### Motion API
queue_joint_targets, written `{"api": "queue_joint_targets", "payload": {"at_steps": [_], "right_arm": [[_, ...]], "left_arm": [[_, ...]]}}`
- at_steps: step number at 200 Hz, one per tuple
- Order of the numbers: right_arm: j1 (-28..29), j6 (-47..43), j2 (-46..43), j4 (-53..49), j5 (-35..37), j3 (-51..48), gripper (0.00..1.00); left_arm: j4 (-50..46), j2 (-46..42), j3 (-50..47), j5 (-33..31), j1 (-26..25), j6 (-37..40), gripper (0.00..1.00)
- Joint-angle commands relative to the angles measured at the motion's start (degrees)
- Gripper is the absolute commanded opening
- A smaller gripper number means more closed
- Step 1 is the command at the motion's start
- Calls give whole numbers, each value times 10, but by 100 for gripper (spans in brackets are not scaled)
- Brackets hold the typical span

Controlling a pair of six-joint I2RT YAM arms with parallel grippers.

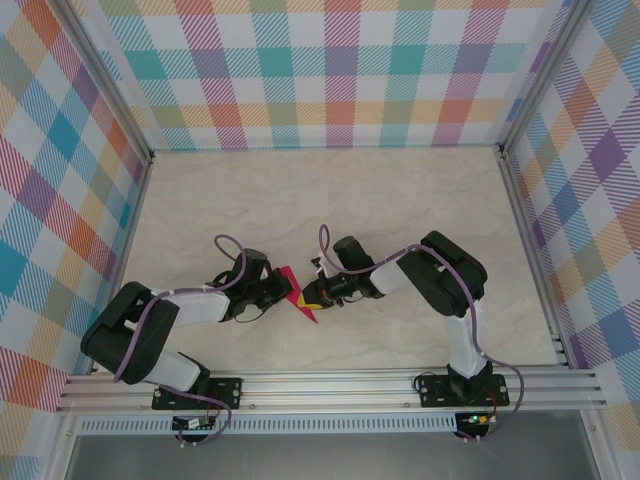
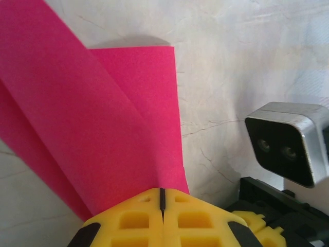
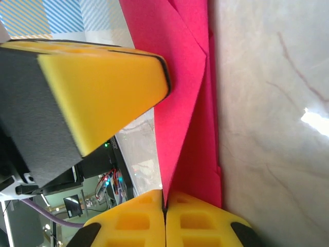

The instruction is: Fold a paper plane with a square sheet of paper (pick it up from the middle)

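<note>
The square sheet of paper [image 2: 103, 128] is magenta-pink, folded in layers with sharp creases. It is at the near middle of the counter [image 1: 400, 200], between both arms. The left tool [image 2: 162, 208] is closed on it, and the right tool [image 3: 165, 208] also pinches it.

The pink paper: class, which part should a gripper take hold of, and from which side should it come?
Probably its layered edge near the middle, pinched from either side: the pink paper is thin and folded. The left gripper and right gripper clamp it so.
</note>
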Motion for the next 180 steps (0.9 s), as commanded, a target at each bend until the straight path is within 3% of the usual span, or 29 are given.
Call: {"api": "queue_joint_targets", "payload": {"at_steps": [1, 79, 130, 149, 180], "right_arm": [[-7, 8, 18, -34, 25, -1, 7], [-7, -18, -26, -105, 55, -15, 12], [-2, -48, -30, -158, 62, -15, 5], [1, -69, -34, -214, 99, -8, 2], [1, -71, -46, -216, 102, -12, 8]], "left_arm": [[3, 17, -4, -10, -4, 11, 0], [-14, 27, -10, -20, -4, 18, 0], [-15, 41, -5, -16, -4, 19, 0], [-19, 43, -4, -15, -4, 19, 0], [-29, 43, -1, -17, -4, 22, 0]]}}
